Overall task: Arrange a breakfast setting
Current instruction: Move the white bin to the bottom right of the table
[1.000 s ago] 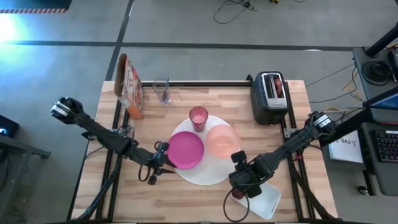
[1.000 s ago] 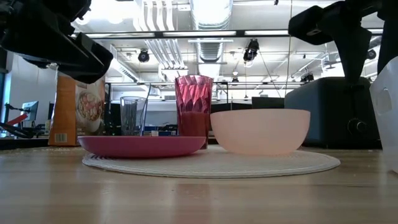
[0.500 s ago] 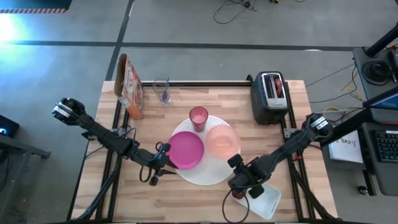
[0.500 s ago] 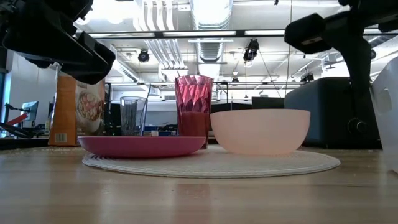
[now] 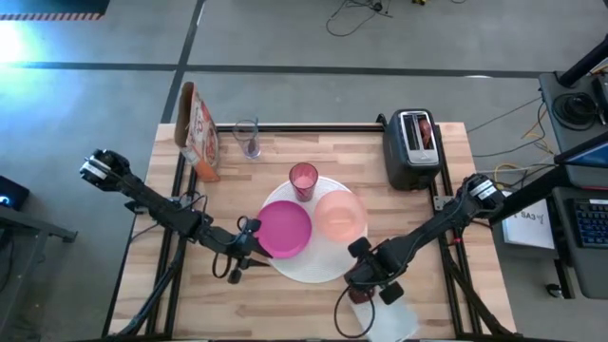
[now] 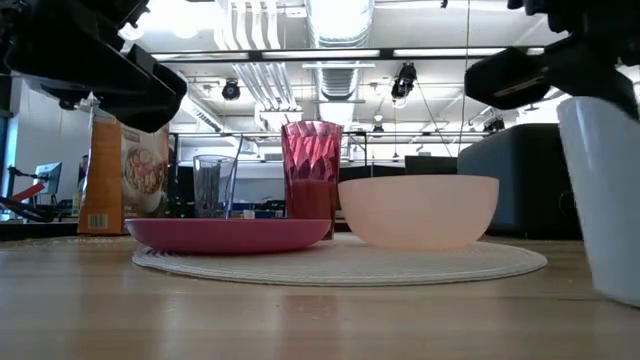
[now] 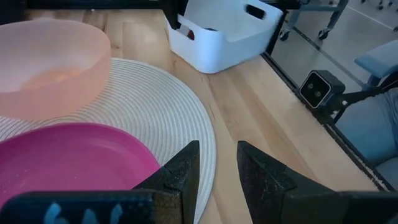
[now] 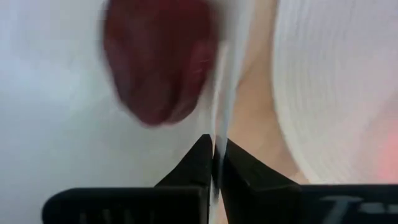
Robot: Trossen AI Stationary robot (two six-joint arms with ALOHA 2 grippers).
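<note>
A big round white placemat (image 5: 306, 258) lies mid-table. On it rest a magenta plate (image 5: 283, 229) and a pale pink bowl (image 5: 340, 215). A pink tumbler (image 5: 303, 179) stands at its far edge, and a clear glass (image 5: 248, 138) stands farther back. Near the front right, my right gripper (image 5: 364, 285) is shut on a white bin (image 5: 389, 320) that holds a dark red round fruit (image 8: 158, 62). My left gripper (image 7: 217, 155) stands open at the white placemat's near left edge, beside the magenta plate (image 7: 68, 162), with nothing between its fingers. My right gripper pinches the bin's thin side wall at its top rim (image 8: 225, 99) between its two fingers. One finger is inside the bin on the fruit's side and one is outside. The fingers come from above, pointing down. Whether the bin is clear of the table, I cannot tell.
A cereal box (image 5: 198, 128) stands at the far left. A black toaster (image 5: 413, 150) with something brown in its slot stands at the far right. Bare wood lies along the near edge between the two arms.
My right gripper has sunk a little, rolled, and shut on the bin's wall. The bin has shifted toward the table's near edge and turned, and it now fills more of the low view's right side.
</note>
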